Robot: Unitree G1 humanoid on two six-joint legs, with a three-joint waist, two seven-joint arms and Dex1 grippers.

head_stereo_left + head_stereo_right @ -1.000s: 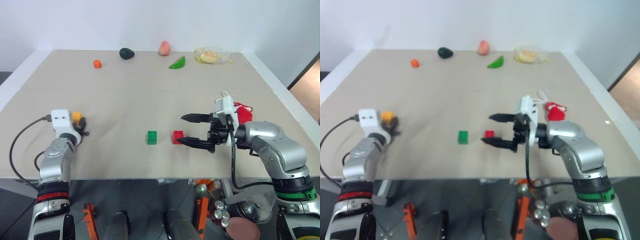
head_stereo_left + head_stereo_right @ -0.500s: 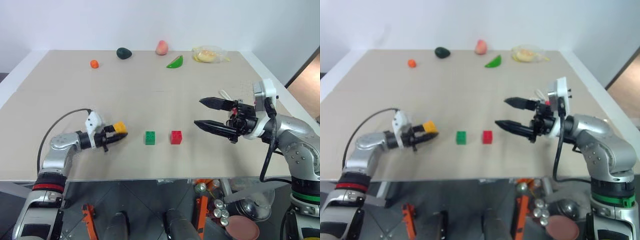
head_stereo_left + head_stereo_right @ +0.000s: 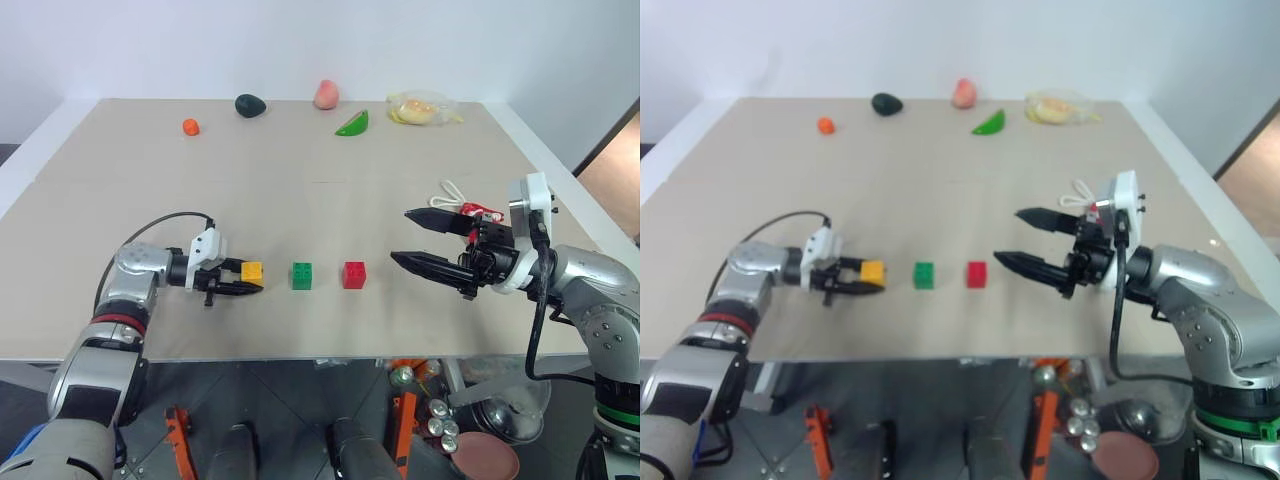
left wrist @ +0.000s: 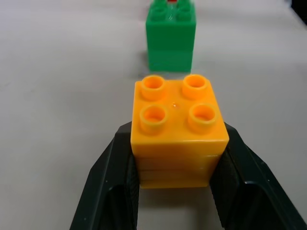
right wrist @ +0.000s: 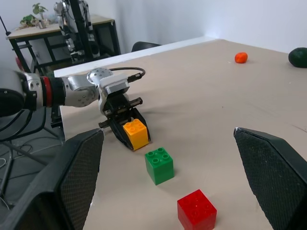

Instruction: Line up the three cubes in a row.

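Left gripper (image 3: 243, 281) pinched the yellow-orange cube (image 3: 252, 271) low on the table; right gripper (image 3: 410, 237) hung wide apart and empty at centre right.

Three cubes sat in a row below centre frame: yellow-orange, then the green cube (image 3: 302, 275), then the red cube (image 3: 353, 274), each apart from the next. One beige table (image 3: 300, 180) carried them, with five small items along its far edge and a white wall behind.

Three cubes in a line between the two grippers

The left gripper (image 3: 243, 279) clamps the yellow-orange cube (image 3: 251, 271); just past its fingertips sits the green cube (image 3: 302, 275), then the red cube (image 3: 353, 274), with the wide-spread right gripper (image 3: 409, 239) beyond and the pouch (image 3: 484, 213) behind it.
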